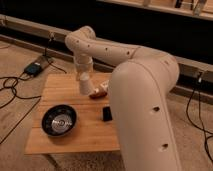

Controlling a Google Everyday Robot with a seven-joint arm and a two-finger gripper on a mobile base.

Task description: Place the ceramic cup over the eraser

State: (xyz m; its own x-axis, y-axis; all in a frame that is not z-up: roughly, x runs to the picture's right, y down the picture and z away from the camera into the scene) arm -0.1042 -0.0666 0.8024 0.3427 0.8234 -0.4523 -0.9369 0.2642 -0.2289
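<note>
At the left of the wooden table sits the black bowl. Further along, over the table's middle, the gripper hangs with its fingers clamped on the ceramic cup, which is tilted and seemingly clear of the wood. The eraser lies uncovered to its right, nearer me. The pickup looks done; carrying the cup across and lowering it remain.

A wooden tabletop stands on a pale floor. On its front left part sits a wide black bowl with a shiny middle. Near the far edge lies a small reddish and pale object, possibly a flat block, too blurred to tell. Dark cables trail over the floor at left, near a small dark box. Another cable hangs at right.
</note>
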